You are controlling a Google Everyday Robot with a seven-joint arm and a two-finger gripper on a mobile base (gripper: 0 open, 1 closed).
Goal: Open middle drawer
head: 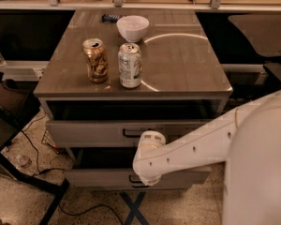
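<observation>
The middle drawer (98, 178) sits two levels below the cabinet top (178, 64), its pale front facing us under a band of shadow. We judge that the arm (192, 146) reaches in low, from the right of the cabinet top, so that the gripper (141, 178) meets the drawer's small black handle (132, 179) from above for a straight pull outward. The rounded wrist covers that meeting point, so we cannot tell whether the gripper is clenched on the handle or shut beside it.

The uppermost drawer (84, 134) lies directly under the cabinet top, and the arm passes across its front. On the cabinet top a gold can (96, 60) and a white can (130, 65) stand near the front edge. A white bowl (132, 27) sits toward the back. All three are well apart from the arm.

We see no third drawer below the cabinet top. Shadow fills the gap above the middle drawer, so we cannot judge how far it stands out.
</observation>
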